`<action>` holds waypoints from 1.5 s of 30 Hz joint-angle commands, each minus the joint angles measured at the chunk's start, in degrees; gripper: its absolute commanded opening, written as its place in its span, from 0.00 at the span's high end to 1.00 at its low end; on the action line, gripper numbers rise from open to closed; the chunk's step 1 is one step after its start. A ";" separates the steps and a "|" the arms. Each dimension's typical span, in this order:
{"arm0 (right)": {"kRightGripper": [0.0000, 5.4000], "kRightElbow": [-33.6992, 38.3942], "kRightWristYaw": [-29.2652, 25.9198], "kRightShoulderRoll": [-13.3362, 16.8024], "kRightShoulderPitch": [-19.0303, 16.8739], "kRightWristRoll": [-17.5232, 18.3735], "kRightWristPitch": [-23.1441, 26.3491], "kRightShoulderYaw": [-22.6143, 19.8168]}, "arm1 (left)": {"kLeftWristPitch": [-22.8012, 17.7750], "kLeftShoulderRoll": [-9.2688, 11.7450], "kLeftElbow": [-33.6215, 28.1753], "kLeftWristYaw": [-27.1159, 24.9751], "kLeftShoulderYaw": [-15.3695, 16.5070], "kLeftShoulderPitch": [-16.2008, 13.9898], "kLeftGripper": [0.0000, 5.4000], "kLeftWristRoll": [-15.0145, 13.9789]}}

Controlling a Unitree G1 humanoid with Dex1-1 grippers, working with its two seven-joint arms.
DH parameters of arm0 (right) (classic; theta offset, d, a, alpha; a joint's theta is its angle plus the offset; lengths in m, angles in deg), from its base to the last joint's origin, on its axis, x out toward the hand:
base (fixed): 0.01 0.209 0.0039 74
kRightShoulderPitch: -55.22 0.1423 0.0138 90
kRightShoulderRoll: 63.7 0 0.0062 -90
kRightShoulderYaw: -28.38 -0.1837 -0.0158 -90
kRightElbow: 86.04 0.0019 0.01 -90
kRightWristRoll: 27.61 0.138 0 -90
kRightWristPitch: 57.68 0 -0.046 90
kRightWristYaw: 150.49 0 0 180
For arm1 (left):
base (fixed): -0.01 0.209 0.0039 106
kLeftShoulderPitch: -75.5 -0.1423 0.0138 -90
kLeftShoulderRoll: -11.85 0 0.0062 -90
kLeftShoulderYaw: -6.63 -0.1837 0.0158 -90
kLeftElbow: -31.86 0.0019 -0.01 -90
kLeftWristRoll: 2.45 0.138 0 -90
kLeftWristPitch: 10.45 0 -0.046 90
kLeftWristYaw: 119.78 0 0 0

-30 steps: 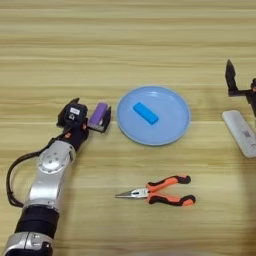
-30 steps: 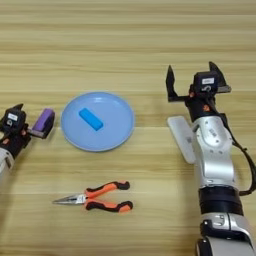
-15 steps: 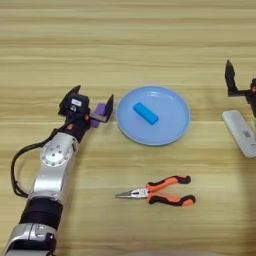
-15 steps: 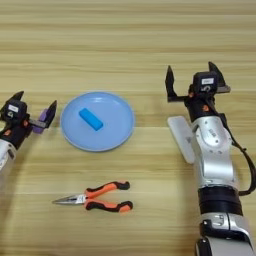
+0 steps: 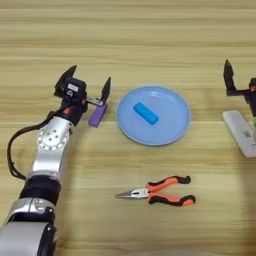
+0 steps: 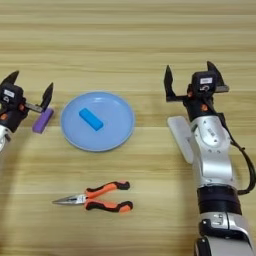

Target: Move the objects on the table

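The left pincer (image 5: 87,86) hangs spread open just above the purple block (image 5: 97,114), which lies on the surface (image 5: 150,40) beside the plate (image 5: 175,125). Pliers (image 5: 157,190) lie nearer. The right pincer (image 6: 192,80) gapes too.

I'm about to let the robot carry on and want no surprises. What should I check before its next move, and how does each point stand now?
1. Left tool open: ok, fingers spread wide.
2. Purple block free of the left tool: ok, it lies flat on the table beside the plate, under the tool's right finger.
3. Pliers reachable and unobstructed: ok, alone on the wood below the plate.
4. Right tool idle and open: ok, it holds nothing.
5. White flat thing clear of the right arm: cannot tell, the arm overlaps it.
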 commanded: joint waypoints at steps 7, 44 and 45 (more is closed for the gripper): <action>0.00 0.54 -0.33 0.12 1.31 -0.08 -0.05 0.54 | 6.44 -0.96 11.39 -1.55 3.15 6.85 0.00 -3.51; 0.00 4.80 -16.98 7.06 6.29 -9.14 5.67 15.91 | 11.08 -2.74 16.69 13.30 6.41 8.98 0.00 -0.14; 0.00 3.90 -18.26 7.61 7.19 -9.90 6.26 16.88 | 11.11 -2.76 16.72 13.30 6.37 9.01 0.00 -0.13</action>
